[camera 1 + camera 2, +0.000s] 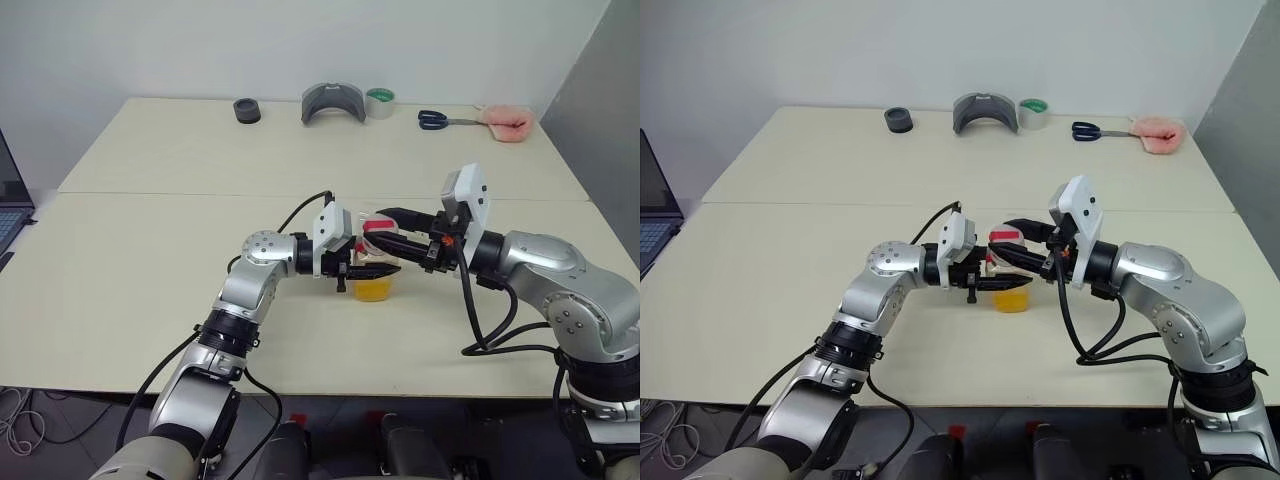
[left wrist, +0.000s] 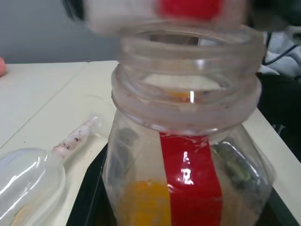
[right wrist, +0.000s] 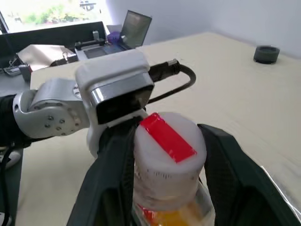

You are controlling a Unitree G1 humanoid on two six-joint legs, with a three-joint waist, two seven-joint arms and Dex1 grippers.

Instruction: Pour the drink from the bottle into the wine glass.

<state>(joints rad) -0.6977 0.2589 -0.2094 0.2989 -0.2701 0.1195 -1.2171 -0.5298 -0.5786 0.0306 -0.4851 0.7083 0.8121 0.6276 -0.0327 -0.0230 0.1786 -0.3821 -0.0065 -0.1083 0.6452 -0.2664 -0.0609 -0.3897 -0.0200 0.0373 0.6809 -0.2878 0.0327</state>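
Observation:
The bottle (image 1: 376,268) is upright low over the middle of the table (image 1: 150,250), a red stripe (image 2: 190,179) down its side. The orange drink (image 1: 374,290) fills its lower part. My left gripper (image 1: 384,266) comes in from the left and is shut on the bottle's body. My right gripper (image 1: 376,228) reaches in from the right, its fingers (image 3: 113,169) pressed against both sides of the white cap (image 3: 169,146) with red tape. A clear bowl with a thin stem, the wine glass (image 2: 28,183), shows beside the bottle and seems to lie on the table.
Along the table's far edge sit a black roll (image 1: 247,110), a grey curved piece (image 1: 333,103), a tape roll (image 1: 380,102), scissors (image 1: 433,120) and a pink object (image 1: 505,123). A laptop (image 1: 10,205) sits at the far left.

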